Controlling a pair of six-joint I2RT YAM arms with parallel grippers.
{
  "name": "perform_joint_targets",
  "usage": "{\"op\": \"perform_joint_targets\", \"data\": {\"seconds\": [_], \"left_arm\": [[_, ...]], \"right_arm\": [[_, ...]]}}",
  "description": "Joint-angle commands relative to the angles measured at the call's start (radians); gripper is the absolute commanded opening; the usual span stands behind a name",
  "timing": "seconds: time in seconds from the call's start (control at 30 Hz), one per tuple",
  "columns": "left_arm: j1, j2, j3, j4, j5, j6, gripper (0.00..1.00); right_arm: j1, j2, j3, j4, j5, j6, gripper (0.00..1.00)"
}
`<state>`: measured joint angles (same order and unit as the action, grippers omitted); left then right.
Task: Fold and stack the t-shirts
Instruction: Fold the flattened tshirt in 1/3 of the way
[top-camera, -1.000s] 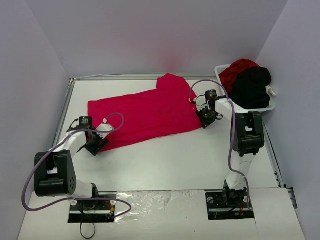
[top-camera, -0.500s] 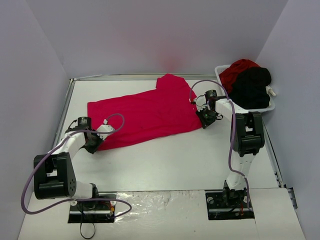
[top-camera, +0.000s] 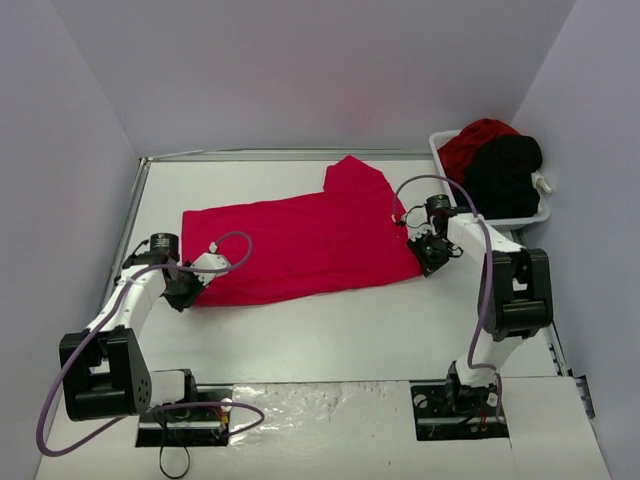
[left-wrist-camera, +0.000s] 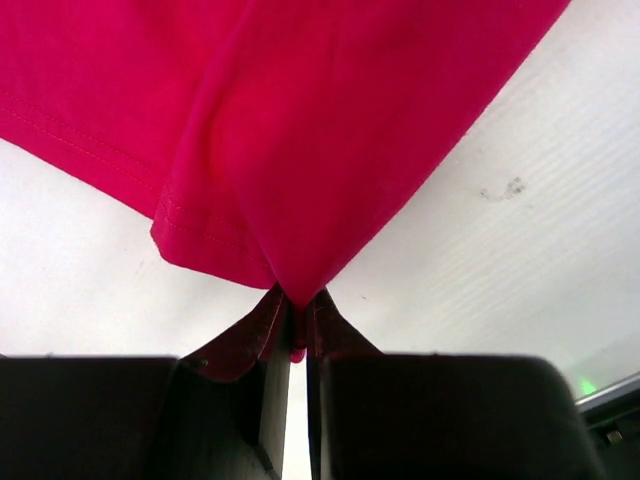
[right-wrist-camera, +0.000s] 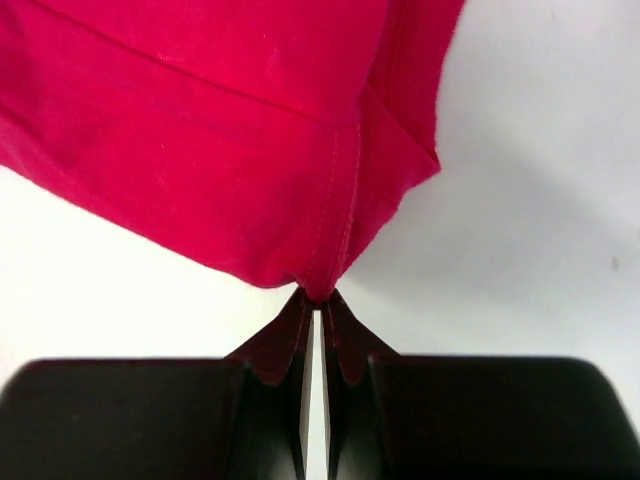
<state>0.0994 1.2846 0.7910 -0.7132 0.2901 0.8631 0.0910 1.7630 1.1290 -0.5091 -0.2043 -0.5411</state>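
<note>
A bright red t-shirt (top-camera: 300, 245) lies spread across the middle of the table, one sleeve pointing to the back. My left gripper (top-camera: 186, 291) is shut on its near-left corner; the left wrist view shows that red t-shirt (left-wrist-camera: 330, 130) pinched between the tips of the left gripper (left-wrist-camera: 298, 300). My right gripper (top-camera: 432, 254) is shut on the shirt's near-right edge, and the right wrist view shows a seamed fold of the red t-shirt (right-wrist-camera: 230, 150) caught in the right gripper (right-wrist-camera: 318, 298). Another red t-shirt (top-camera: 475, 140) and a black t-shirt (top-camera: 505, 172) lie heaped in the basket.
A white plastic basket (top-camera: 522, 217) stands at the back right, close behind my right arm. Grey walls enclose the table on three sides. A metal rail (top-camera: 128, 225) runs along the table's left edge.
My left gripper has shut on the shirt's near-left corner. My right arm has moved to the right and a little toward the near edge, dragging the shirt along and pulling it straighter.
</note>
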Motion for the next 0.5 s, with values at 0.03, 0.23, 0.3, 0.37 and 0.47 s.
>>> {"op": "perform_joint_targets", "data": {"seconds": [0.03, 0.23, 0.3, 0.37, 0.47], "left_arm": [[0.003, -0.059, 0.022, -0.124, 0.055, 0.083, 0.02], [-0.006, -0.087, 0.011, -0.202, 0.093, 0.134, 0.02], [-0.007, -0.094, 0.010, -0.210, 0.095, 0.142, 0.02], [-0.010, -0.100, 0.013, -0.226, 0.099, 0.155, 0.02], [-0.013, -0.102, 0.013, -0.239, 0.095, 0.172, 0.02]], "right_arm": [[-0.007, -0.157, -0.041, -0.138, 0.045, -0.028, 0.00], [-0.007, -0.299, -0.081, -0.230, 0.046, -0.031, 0.00], [-0.007, -0.338, -0.084, -0.252, 0.048, -0.033, 0.00], [-0.007, -0.370, -0.086, -0.281, 0.057, -0.033, 0.00], [-0.008, -0.405, -0.087, -0.310, 0.065, -0.036, 0.00]]}}
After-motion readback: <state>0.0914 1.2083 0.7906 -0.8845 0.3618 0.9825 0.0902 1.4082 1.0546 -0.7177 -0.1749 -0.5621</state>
